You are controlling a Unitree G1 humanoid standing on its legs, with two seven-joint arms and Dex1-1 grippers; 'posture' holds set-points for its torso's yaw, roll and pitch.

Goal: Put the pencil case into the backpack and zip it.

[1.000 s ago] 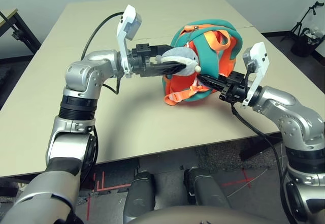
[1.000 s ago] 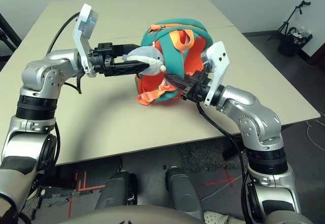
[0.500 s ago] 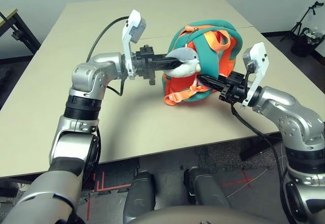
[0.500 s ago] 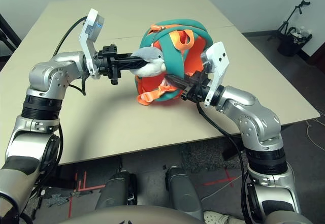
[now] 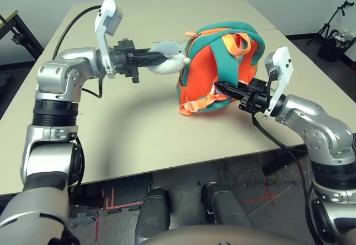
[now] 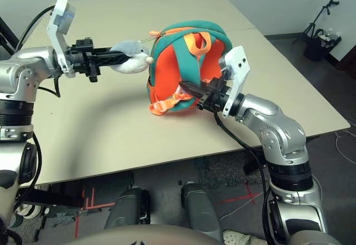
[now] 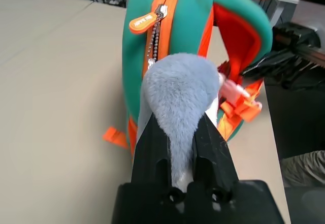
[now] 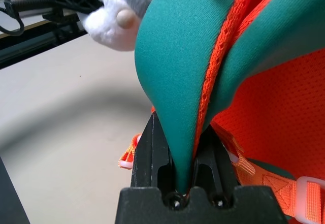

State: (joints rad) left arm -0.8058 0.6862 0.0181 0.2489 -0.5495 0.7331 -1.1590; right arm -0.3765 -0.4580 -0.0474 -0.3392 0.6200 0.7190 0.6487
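Gripping on both sides, the backpack (image 5: 219,70) is held upright near the table's (image 5: 128,134) centre.
The plush shark charm (image 5: 167,63) is pinched between the shut fingers of the left gripper (image 5: 153,60) and drawn out toward nine o'clock from the bag. A teal-and-orange strap (image 8: 203,97) is clamped by the closed right gripper (image 5: 222,87) at the bag's four o'clock side. The pencil case cannot be made out.

Beige table (image 5: 139,139) under upright backpack (image 5: 214,70)
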